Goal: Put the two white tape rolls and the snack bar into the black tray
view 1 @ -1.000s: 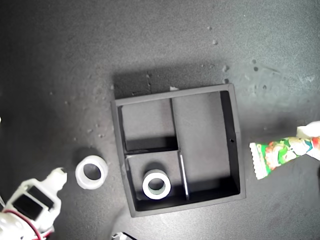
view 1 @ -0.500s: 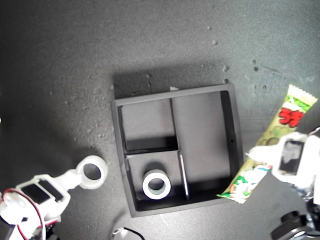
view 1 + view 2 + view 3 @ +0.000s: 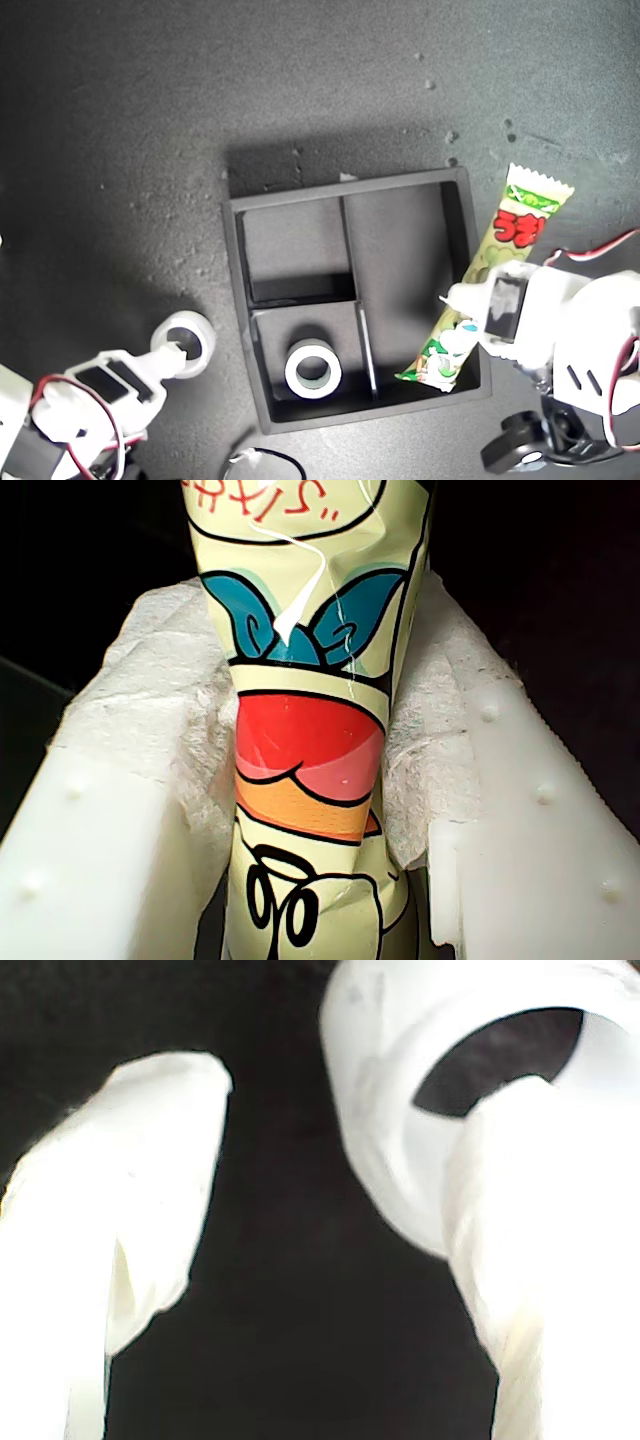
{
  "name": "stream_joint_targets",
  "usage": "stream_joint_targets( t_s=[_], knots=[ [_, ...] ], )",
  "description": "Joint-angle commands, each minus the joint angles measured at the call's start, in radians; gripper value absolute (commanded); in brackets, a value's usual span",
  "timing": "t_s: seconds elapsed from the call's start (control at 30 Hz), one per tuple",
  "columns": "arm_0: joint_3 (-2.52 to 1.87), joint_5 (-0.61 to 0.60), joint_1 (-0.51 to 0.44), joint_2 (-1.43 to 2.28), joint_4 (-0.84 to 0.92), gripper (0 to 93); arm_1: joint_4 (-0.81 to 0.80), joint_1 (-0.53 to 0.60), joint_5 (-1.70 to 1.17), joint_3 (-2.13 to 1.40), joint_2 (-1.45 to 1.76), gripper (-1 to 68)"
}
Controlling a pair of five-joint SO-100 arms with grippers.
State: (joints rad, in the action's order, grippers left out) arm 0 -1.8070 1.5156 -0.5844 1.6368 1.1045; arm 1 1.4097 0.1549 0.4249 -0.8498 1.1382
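The snack bar point(image 3: 480, 290) has swung in from the exterior view's right edge and now slants over the black tray's point(image 3: 236, 300) right wall, its lower end dipping into the long section. My first hand point(image 3: 470, 300) pinches it mid-length between paper-padded white fingers point(image 3: 140, 780); the glossy wrapper creases there. My second hand point(image 3: 178, 352), low on the exterior view's left, is spread, one finger poked through the loose white tape roll point(image 3: 183, 338) on the dark speckled counter point(image 3: 120, 120). The other roll point(image 3: 313, 368), greenish-cored, lies flat in the tray's lower small section.
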Motion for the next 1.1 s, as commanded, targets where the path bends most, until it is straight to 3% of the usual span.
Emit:
stream_joint_targets(
  t_s=[0.0,0.23,0.37,0.4,0.53,0.7,0.87,1.07],
  knots=[
    [-0.002,-0.015,0.018,-0.008,-0.025,17.0,0.003,-0.021,-0.005,0.041,0.006,-0.5],
    [-0.002,-0.017,0.049,-0.083,-0.058,16.6,-0.044,-0.061,-0.012,0.031,-0.011,-0.4],
    [-0.014,0.006,0.071,-0.094,-0.060,4.0,-0.060,-0.060,-0.021,0.034,-0.020,-0.2],
    [-0.026,0.009,0.077,-0.081,-0.060,1.0,-0.060,-0.051,-0.032,0.040,-0.021,2.2],
    [-0.071,-0.009,0.106,0.044,-0.011,0.0,-0.049,0.000,-0.046,0.040,-0.025,23.4],
    [0.000,-0.078,0.181,0.256,0.207,0.0,-0.017,0.035,-0.038,0.043,-0.025,31.7],
    [0.279,-0.233,0.265,0.249,0.360,0.0,0.035,0.031,-0.025,0.120,-0.025,32.4],
    [0.767,-0.391,0.334,-0.083,0.523,0.0,0.259,-0.020,0.124,0.368,-0.025,21.6]
  ],
)
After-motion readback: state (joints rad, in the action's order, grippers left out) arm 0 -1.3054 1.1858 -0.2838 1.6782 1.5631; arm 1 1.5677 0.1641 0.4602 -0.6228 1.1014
